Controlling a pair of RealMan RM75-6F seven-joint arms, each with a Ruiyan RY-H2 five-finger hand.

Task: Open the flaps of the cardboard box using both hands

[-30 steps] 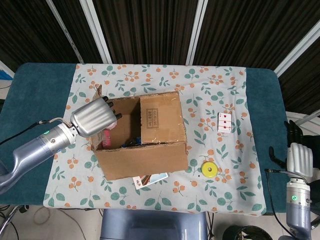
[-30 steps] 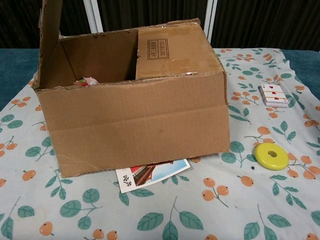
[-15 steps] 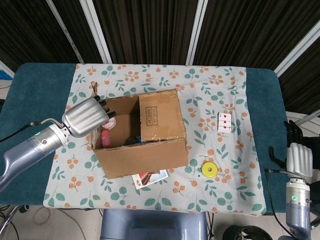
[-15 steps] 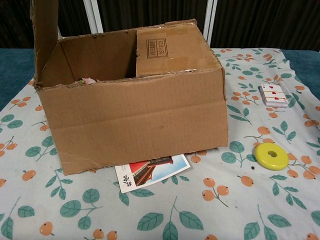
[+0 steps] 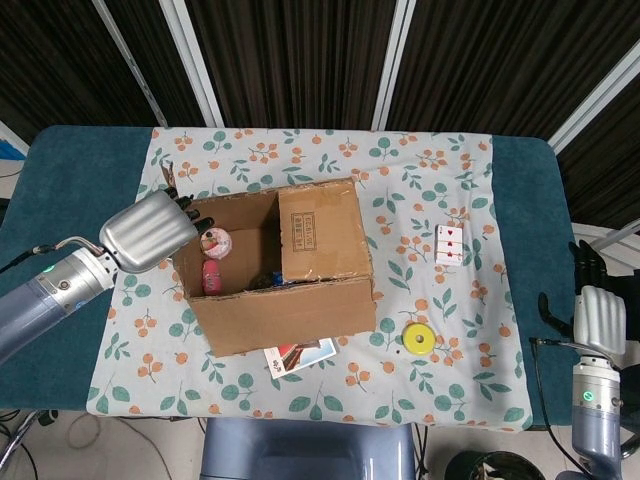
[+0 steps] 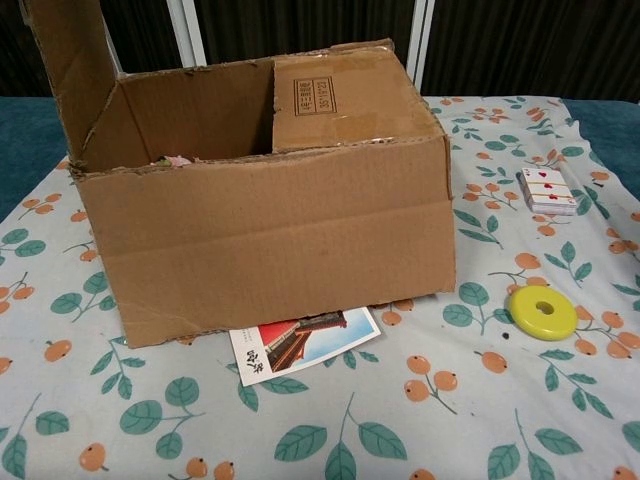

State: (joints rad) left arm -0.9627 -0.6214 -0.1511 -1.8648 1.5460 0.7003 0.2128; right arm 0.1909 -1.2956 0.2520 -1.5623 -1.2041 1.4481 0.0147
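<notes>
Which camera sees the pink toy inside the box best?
The head view: looking down into the cardboard box, it shows the whole pink toy. The chest view shows only a pink sliver over the front wall.

1. The left hand [image 5: 148,231] grips the raised left flap [image 5: 172,196] of the cardboard box [image 5: 285,270].
2. The right hand [image 5: 598,320] hangs beside the worktop [image 5: 60,170], holding nothing.
</notes>
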